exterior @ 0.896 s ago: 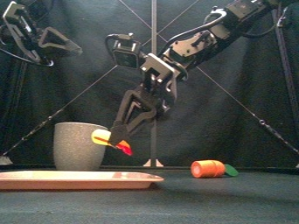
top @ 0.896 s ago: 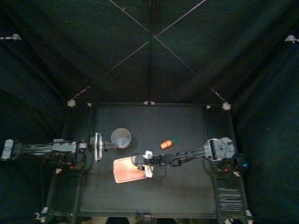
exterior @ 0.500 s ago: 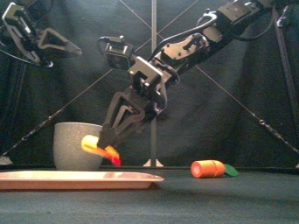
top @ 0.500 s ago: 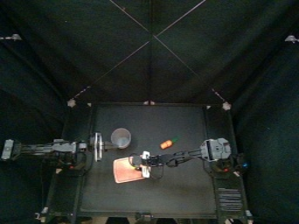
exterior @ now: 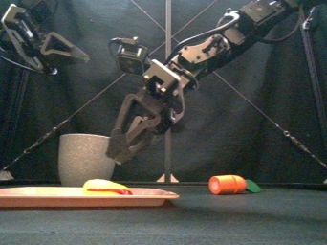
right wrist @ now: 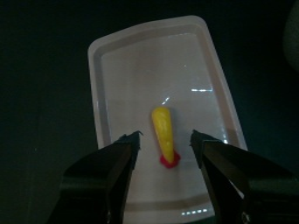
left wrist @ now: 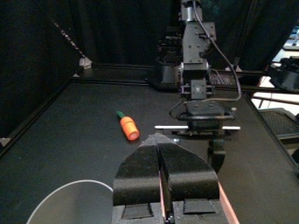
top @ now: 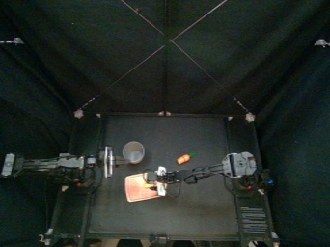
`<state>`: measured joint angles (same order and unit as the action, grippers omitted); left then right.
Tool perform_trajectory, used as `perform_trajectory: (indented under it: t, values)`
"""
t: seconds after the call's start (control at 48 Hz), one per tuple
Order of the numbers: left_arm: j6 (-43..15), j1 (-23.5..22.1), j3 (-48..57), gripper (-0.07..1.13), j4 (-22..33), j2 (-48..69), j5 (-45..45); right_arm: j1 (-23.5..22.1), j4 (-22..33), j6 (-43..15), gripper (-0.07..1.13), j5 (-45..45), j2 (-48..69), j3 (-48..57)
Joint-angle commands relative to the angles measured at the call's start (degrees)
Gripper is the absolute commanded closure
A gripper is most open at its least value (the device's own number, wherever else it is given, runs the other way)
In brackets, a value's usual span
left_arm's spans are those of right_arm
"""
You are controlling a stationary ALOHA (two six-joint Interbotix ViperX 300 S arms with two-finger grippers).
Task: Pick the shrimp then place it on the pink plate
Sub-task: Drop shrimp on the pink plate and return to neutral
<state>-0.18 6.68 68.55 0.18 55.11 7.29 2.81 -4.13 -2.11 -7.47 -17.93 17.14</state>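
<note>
Shrimp [exterior: 106,187]: lying flat on the pink plate [exterior: 38,198], not pinched by anything. Top view: too small to pick out the shrimp for sure; pink plate [top: 133,193] on the counter [top: 206,217] left of centre, right claw [top: 160,179] reaching over the plate's right edge, left claw [top: 96,164] parked at the left side, just beside the plate but not over it. Front view: right claw [exterior: 128,144] spread wide, hanging directly above the shrimp with a clear gap, no touch; grey cup [exterior: 87,158] behind the plate, toy carrot [exterior: 228,184] well apart to the right. Left wrist view: left claw [left wrist: 170,179] pressed together, holding nothing, pointed across the counter toward the carrot [left wrist: 126,126]. Right wrist view: shrimp [right wrist: 163,127] centred between the spread jaws of the right claw [right wrist: 165,142], long axis parallel to the plate's long sides, red end nearest the camera. Judged: placing done; likely next a straight lift, clear on both sides.
</note>
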Motion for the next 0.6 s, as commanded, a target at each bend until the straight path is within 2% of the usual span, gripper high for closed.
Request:
perform_trajectory:
  t: [0.021,0.604]
  values:
    - [0.1,0.1,-0.7,0.98,0.0,-0.2,0.4,-0.2,0.1,0.1,0.20,1.3,6.2,2.2]
    - [0.0,0.1,0.7,0.98,0.0,-0.2,2.3,-0.1,1.3,0.4,0.20,22.8,23.2,21.9]
